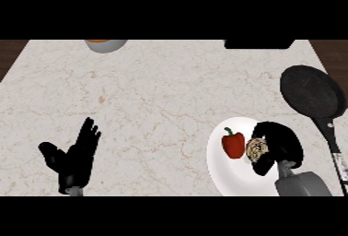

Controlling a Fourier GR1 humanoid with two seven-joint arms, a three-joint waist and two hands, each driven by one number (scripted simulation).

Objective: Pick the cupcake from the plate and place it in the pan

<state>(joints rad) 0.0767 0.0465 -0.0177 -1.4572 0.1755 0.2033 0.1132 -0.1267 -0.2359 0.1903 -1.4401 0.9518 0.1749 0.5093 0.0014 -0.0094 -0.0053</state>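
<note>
The right hand (pixel 277 143) curls round the cupcake (pixel 257 149) on the white plate (pixel 228 177), a red pepper (pixel 233 143) at the cupcake's 9 o'clock. The black pan (pixel 312 92) lies at 1 o'clock. The left hand (pixel 71 159) rests open.

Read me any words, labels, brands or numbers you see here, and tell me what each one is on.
No text here can be read.
Pan: pale marks on its handle, too small and blurred to tell whether they are print.
Cupcake, red pepper, plate, the bowl and the dark object at the counter's far edge: no lettering visible.
</note>
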